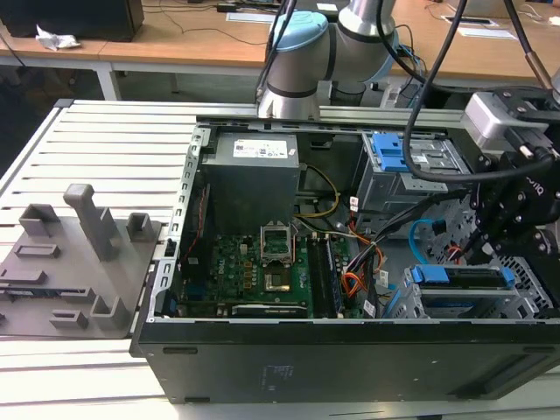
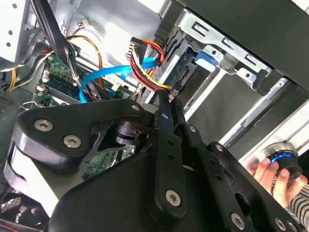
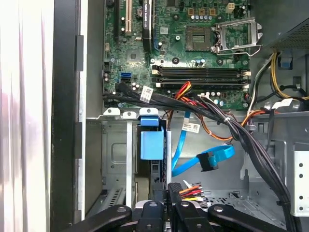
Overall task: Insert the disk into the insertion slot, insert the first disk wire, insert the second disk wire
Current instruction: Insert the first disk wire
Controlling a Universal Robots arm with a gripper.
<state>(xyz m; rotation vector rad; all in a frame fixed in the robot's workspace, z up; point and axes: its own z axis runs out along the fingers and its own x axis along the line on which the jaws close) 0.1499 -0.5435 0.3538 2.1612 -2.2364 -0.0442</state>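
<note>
One tilted push could jam it, I reckon, as my gripper point(image 2: 167, 104) pinches the red wire point(image 2: 147, 73) only by its small black plug point(image 2: 171, 94).

The exterior view stands off and above, looking down at a slant into the open black metal computer case point(image 1: 350, 359); my first wrist view looks straight down, close, past my black gripper point(image 3: 171, 187) onto the green motherboard point(image 1: 245, 271) point(image 3: 193, 53); my second wrist view peers along the gripper, nearer still; both wrist views share the glossy light-blue flat cable point(image 2: 104, 75) point(image 3: 179, 140).
</note>
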